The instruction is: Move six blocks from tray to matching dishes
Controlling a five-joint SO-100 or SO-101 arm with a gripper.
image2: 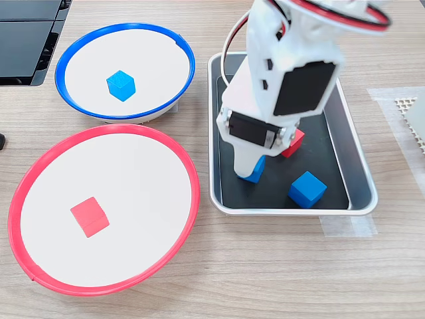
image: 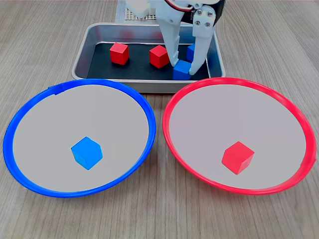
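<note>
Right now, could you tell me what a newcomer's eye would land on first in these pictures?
Probably the white gripper reaching down into the silver tray, its fingers either side of a blue block. Next, the two big plates in front in the first exterior view: the blue-rimmed plate and the red-rimmed plate, each holding one matching cube.

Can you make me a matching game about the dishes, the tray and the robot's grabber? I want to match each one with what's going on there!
Things:
1. blue-rimmed dish
2. red-rimmed dish
3. tray
4. gripper

What's going on:
A. its jaws stand either side of the front blue block
B. the lone red block lies in it
C. both colours are mixed inside
D. the lone blue block lies in it

Pairs: 1-D, 2-B, 3-C, 4-A
</note>
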